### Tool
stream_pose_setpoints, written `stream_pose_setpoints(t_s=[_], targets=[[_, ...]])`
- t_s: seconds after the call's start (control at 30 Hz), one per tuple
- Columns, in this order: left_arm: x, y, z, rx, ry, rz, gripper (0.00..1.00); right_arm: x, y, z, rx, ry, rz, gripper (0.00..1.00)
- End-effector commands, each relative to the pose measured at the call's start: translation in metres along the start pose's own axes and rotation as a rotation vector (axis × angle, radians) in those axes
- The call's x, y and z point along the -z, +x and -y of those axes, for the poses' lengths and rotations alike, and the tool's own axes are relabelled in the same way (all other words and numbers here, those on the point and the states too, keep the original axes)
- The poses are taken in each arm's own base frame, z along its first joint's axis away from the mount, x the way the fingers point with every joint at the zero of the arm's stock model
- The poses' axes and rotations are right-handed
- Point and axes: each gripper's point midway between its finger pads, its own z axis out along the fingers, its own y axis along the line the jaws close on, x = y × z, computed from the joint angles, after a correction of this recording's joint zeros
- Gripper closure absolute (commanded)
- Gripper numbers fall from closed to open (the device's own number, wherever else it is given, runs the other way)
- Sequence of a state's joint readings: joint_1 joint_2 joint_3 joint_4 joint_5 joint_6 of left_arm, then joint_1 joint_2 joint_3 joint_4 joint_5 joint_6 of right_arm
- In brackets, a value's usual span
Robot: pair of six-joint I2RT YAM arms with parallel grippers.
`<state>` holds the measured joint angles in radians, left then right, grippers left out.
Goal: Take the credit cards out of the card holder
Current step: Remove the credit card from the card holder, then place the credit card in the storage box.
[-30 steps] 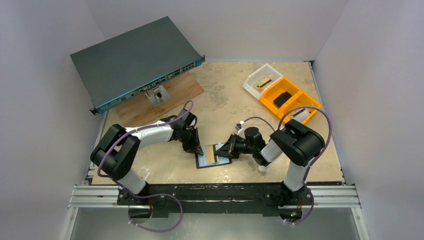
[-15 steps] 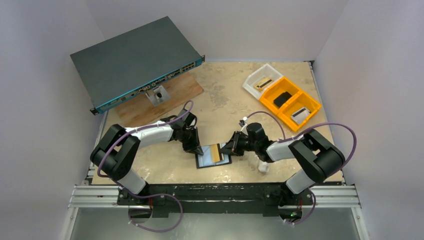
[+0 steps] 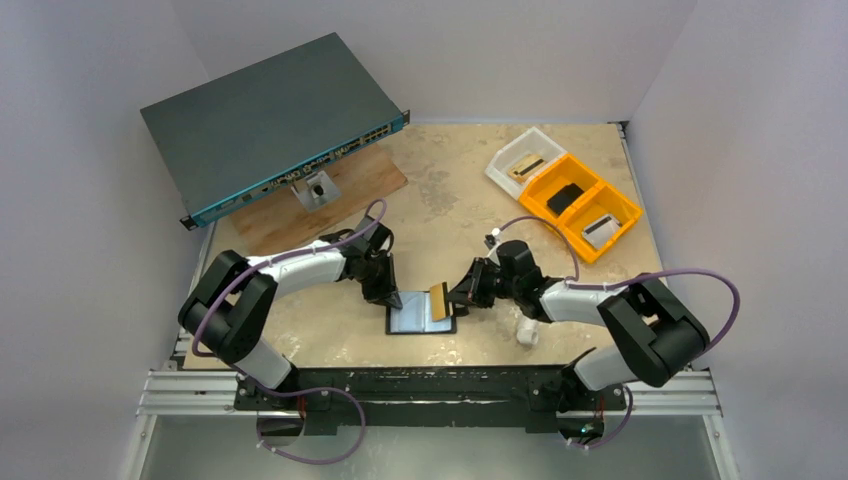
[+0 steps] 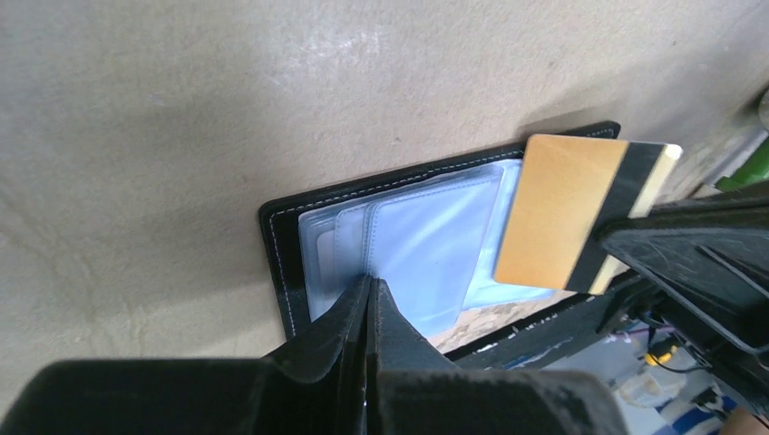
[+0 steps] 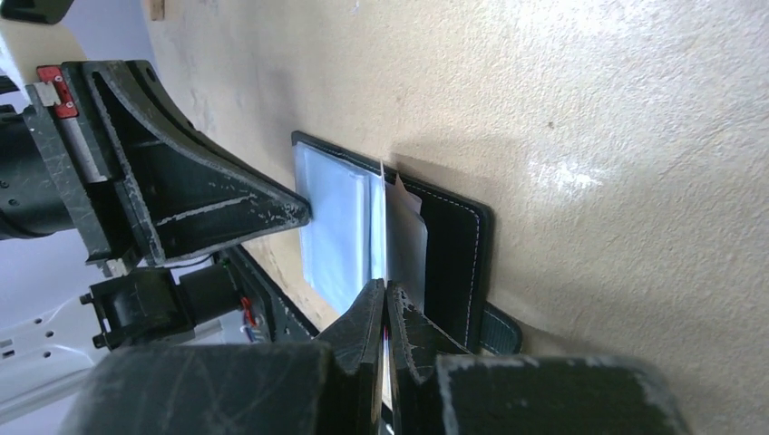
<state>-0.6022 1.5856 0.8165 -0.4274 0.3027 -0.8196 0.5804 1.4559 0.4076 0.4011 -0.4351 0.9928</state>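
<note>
Nearest, the wallet [image 3: 415, 322] lies open and flat on the tabletop [image 3: 450, 190], its clear sleeves facing up. The left hand [image 4: 370, 283] has its fingers pressed together, and their tips bear on the sleeves at the wallet's left side. The right hand [image 5: 384, 290] is clamped on the striped end of a gold card [image 4: 553, 208], which it holds tilted on edge over the wallet's right half. Whether the card touches a sleeve I cannot tell. Farther back on the right sits an orange tray [image 3: 612, 190]. At the far left, a grey switch [image 3: 265, 120] rests tilted over a wooden board [image 3: 330, 205].
</note>
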Motion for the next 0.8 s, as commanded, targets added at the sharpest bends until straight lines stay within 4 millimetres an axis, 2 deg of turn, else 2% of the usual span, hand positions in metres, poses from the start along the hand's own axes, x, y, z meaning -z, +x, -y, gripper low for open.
stream_pose_setpoints(t_s=[0.0, 0.13, 0.27, 0.37, 0.47, 0.5, 0.53, 0.67, 0.77], targets=[[0.012, -0.014, -0.011, -0.066, -0.09, 0.069, 1.0, 0.007, -0.017, -0.022, 0.047, -0.028, 0.048, 1.0], [0.034, -0.023, 0.013, -0.126, -0.02, 0.114, 0.85, 0.016, -0.025, -0.037, 0.066, -0.043, 0.074, 1.0], [0.057, -0.027, 0.03, -0.184, 0.033, 0.151, 0.62, 0.025, -0.031, -0.047, 0.078, -0.047, 0.099, 1.0], [0.073, -0.027, 0.037, -0.218, 0.054, 0.171, 0.44, 0.03, -0.035, -0.053, 0.078, -0.053, 0.119, 1.0], [0.086, -0.026, 0.041, -0.244, 0.069, 0.192, 0.32, 0.036, -0.041, -0.059, 0.073, -0.059, 0.145, 1.0], [0.089, -0.026, 0.043, -0.252, 0.074, 0.194, 0.23, 0.038, -0.045, -0.063, 0.07, -0.063, 0.158, 1.0], [0.093, -0.025, 0.044, -0.258, 0.078, 0.197, 0.18, 0.04, -0.049, -0.066, 0.068, -0.068, 0.17, 1.0], [0.105, -0.023, 0.045, -0.281, 0.083, 0.21, 0.16, 0.054, -0.074, -0.08, 0.044, -0.083, 0.249, 1.0], [0.111, -0.021, 0.044, -0.297, 0.078, 0.212, 0.15, 0.068, -0.1, -0.081, 0.022, -0.069, 0.327, 1.0]])
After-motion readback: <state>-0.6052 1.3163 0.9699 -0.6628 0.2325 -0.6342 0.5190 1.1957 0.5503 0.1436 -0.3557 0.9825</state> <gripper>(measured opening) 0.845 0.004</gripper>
